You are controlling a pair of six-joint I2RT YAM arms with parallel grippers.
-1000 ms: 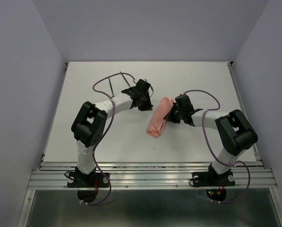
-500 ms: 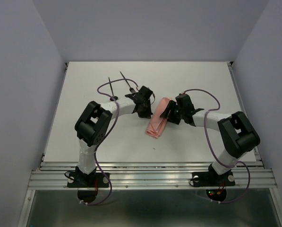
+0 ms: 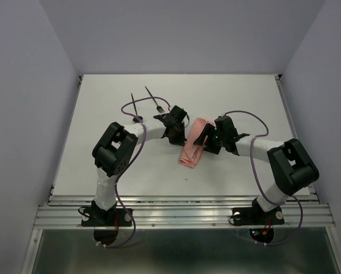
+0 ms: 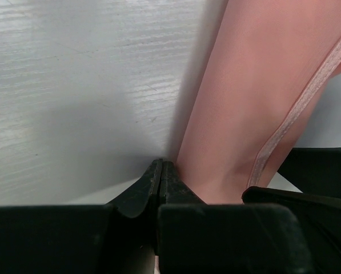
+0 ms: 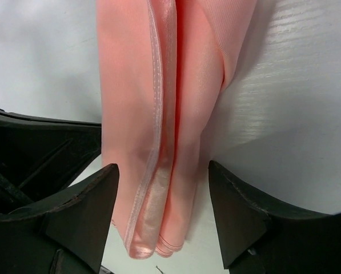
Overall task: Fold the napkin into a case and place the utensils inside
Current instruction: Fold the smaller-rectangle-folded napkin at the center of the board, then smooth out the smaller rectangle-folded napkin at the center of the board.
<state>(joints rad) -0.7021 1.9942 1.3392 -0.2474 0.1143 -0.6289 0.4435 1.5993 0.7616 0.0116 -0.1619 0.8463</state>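
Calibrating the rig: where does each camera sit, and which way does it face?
Top external: above, behind the bases, looking down at table and napkin; left arm and right arm show.
Left wrist: low, facing the napkin's edge; shut left jaws show.
Right wrist: above the napkin; open right jaws straddle it.
All share the napkin.

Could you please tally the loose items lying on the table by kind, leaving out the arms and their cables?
Pink napkin: 1
Black utensils: 2, a fork and a second slim piece
Total: 3
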